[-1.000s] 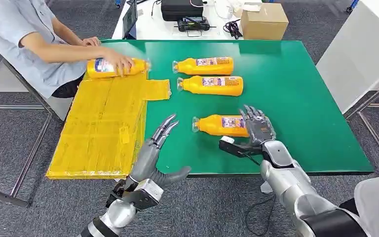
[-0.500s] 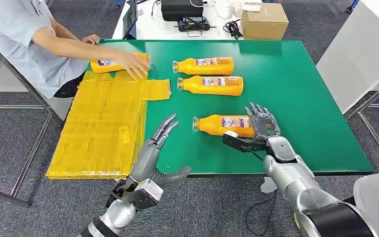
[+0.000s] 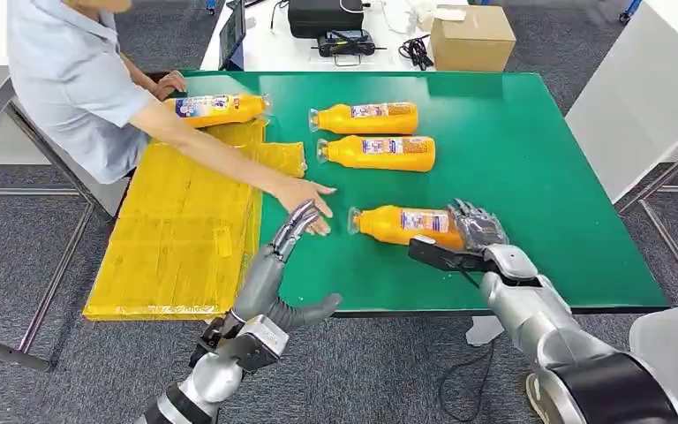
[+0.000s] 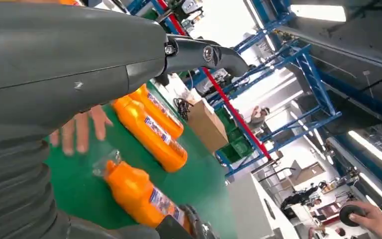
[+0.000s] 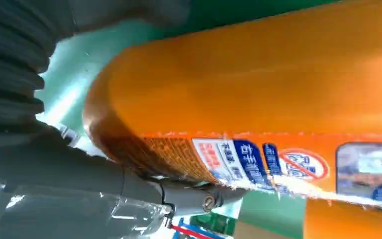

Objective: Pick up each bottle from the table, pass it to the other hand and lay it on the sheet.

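Nearest me an orange bottle [image 3: 399, 223] [image 4: 140, 196] [image 5: 258, 94] lies on its side on the green table [image 3: 530, 177]. My right hand [image 3: 475, 233] is around its base, still open, fingers outstretched and thumb [image 5: 104, 181] clear of its near side. My left hand [image 3: 275, 261] is open with fingers stretched out, above the table's front edge beside the yellow sheet [image 3: 181, 225]. Two more bottles [image 3: 366, 117] [image 3: 380, 152] lie side by side further back. Another bottle [image 3: 216, 108] lies at the sheet's far end.
A person sits at the far left and reaches an arm across the sheet; their hand [image 3: 307, 194] [image 4: 79, 130] lies flat on the table just beyond my left fingertips, near the bottle's cap. A cardboard box [image 3: 472, 37] and gear stand on the white table behind.
My right hand has come down, still open, around the near bottle's base. The person let go of the far-left bottle and stretched an arm across to my left fingertips.
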Tool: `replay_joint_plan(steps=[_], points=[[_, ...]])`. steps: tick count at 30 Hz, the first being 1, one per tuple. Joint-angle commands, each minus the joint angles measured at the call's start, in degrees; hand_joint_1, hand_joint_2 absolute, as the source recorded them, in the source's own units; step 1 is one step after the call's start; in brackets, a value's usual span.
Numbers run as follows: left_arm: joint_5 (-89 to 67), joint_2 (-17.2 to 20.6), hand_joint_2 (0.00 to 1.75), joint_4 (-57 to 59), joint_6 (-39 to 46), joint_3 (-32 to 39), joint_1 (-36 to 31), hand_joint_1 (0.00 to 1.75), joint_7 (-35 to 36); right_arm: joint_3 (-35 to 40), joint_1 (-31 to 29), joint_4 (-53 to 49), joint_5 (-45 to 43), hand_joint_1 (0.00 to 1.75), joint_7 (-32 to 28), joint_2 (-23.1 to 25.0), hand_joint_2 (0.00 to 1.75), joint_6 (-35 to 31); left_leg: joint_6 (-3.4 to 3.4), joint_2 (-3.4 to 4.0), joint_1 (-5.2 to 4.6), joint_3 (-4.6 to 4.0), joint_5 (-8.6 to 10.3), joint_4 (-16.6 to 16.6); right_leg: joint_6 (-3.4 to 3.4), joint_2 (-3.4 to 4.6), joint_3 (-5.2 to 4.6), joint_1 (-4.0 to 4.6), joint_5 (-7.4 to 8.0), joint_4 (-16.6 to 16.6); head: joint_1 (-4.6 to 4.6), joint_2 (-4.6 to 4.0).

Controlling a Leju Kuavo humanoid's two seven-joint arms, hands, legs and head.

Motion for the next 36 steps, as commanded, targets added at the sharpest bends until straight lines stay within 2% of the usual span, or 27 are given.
replay_joint_plan(steps=[1,6,8,12,14,15,17,20,22,24,25,26,29,30,32,36], points=[[0.66,0.51,1.75,3.25,-0.29,-1.94,-3.15,0.0,-0.51,-1.94,-0.92,4.75,-1.01,1.75,-2.11,-0.2,1.75,0.95,-0.09,-0.07,0.06,0.16,-0.04,-0.03,-0.11,-0.08,0.19,0.07,-0.05,-0.05,-0.02,0.0],[0.68,0.55,1.75,3.19,-0.38,-2.12,-3.11,0.0,-0.59,-2.55,-0.29,4.44,-1.68,1.75,-3.73,-0.29,1.75,-0.49,-0.14,-0.08,0.12,0.34,-0.1,-0.02,-0.19,-0.1,0.38,0.13,-0.11,-0.08,-0.02,0.0],[0.83,0.53,1.75,3.16,-0.4,-2.08,-3.01,0.0,-0.77,-4.75,0.19,4.07,-4.15,1.75,-6.45,0.07,1.75,-0.87,-0.07,-0.04,0.06,0.15,-0.03,-0.03,-0.1,-0.05,0.16,0.07,-0.03,-0.06,0.0,0.0],[1.24,0.38,1.75,2.53,-0.21,-1.43,-2.03,0.0,-1.22,-13.93,2.72,1.41,-15.49,1.75,-16.91,1.95,1.75,1.37,-0.13,-0.07,0.12,0.3,-0.06,-0.05,-0.17,-0.09,0.34,0.13,-0.07,-0.12,0.0,0.0],[1.26,0.36,1.75,2.33,-0.14,-1.28,-1.78,0.0,-1.3,-14.32,3.12,0.62,-16.23,1.75,-18.13,2.35,1.75,0.12,-0.08,0.03,0.07,0.16,-0.04,-0.04,-0.1,0.01,0.17,0.08,-0.02,-0.07,0.0,0.0],[1.26,0.35,1.75,2.31,-0.15,-1.28,-1.76,0.0,-1.3,-14.3,3.09,0.58,-16.23,1.75,-18.09,2.5,1.75,0.1,-0.19,0.1,0.15,0.47,-0.15,-0.08,-0.26,0.07,0.47,0.16,-0.1,-0.13,-0.02,0.0],[1.41,0.22,1.75,2.12,-0.07,-1.0,-1.55,0.0,-1.51,-15.26,3.31,-0.24,-17.56,1.75,-19.38,2.81,1.75,-0.65,-0.09,0.1,0.07,0.18,-0.06,-0.04,-0.12,0.09,0.17,0.08,-0.02,-0.05,0.0,0.0],[8.01,-2.15,1.75,0.28,0.38,3.07,1.5,0.0,-2.96,-18.41,4.84,-3.05,-22.67,1.75,-23.71,3.94,1.75,-0.09,-0.09,0.13,0.07,0.17,-0.07,-0.03,-0.12,0.13,0.14,0.08,-0.02,-0.04,-0.02,0.0],[16.91,-4.31,1.75,-1.55,-1.99,6.53,4.5,0.0,-1.58,-20.73,8.31,-8.09,-27.92,1.75,-26.42,4.31,1.75,2.42,-0.11,0.12,0.09,0.22,-0.1,-0.03,-0.15,0.11,0.2,0.1,-0.05,-0.05,-0.02,0.0],[17.01,-4.14,1.75,-2.02,-1.95,6.14,4.84,0.0,-1.54,-20.21,9.54,-9.77,-28.5,1.75,-26.13,4.14,1.75,2.47,-0.06,0.04,0.06,0.07,-0.04,-0.03,-0.08,0.03,0.08,0.06,-0.02,-0.04,-0.02,0.0],[17.01,-4.14,1.75,-2.02,-1.95,6.14,4.84,0.0,-1.54,-20.21,9.54,-9.77,-28.5,1.75,-26.13,4.14,1.75,2.47,-0.16,0.15,0.14,0.39,-0.23,-0.01,-0.22,0.13,0.39,0.15,-0.16,-0.05,-0.02,0.0],[20.65,-5.07,1.75,-1.98,-3.07,7.47,5.65,0.0,-0.37,-20.62,9.92,-10.42,-29.29,1.75,-26.44,4.21,1.75,2.42,-0.07,0.06,0.07,0.13,-0.08,-0.04,-0.1,0.06,0.15,0.07,-0.04,-0.05,0.0,0.0],[33.47,-5.97,1.75,0.71,-6.31,10.21,6.85,0.0,4.0,-21.34,15.9,-20.66,-35.27,1.75,-27.4,5.07,1.75,4.56,-0.07,0.07,0.06,0.09,-0.08,-0.04,-0.1,0.06,0.13,0.06,-0.04,-0.05,-0.02,0.0],[35.4,-5.82,1.75,2.16,-6.97,10.08,7.12,0.0,4.45,-20.8,18.17,-25.2,-37.06,1.75,-26.95,5.49,1.75,5.23,-0.18,0.19,0.13,0.45,-0.25,-0.04,-0.25,0.17,0.47,0.14,-0.15,-0.08,-0.02,0.0],[37.85,-5.62,1.75,4.05,-9.15,9.49,7.32,0.0,5.37,-18.86,20.29,-30.11,-38.06,1.75,-25.8,5.67,1.75,5.51,-0.07,0.04,0.04,0.07,-0.07,-0.08,-0.11,0.04,0.11,0.05,-0.03,-0.08,-0.02,0.0],[44.94,-5.84,1.75,7.93,-16.07,7.97,6.56,0.0,9.61,-13.31,20.51,-33.92,-39.68,1.75,-24.9,7.1,1.75,7.22,-0.13,0.2,0.07,0.18,-0.16,-0.06,-0.19,0.19,0.15,0.08,-0.07,-0.05,-0.06,0.0]])
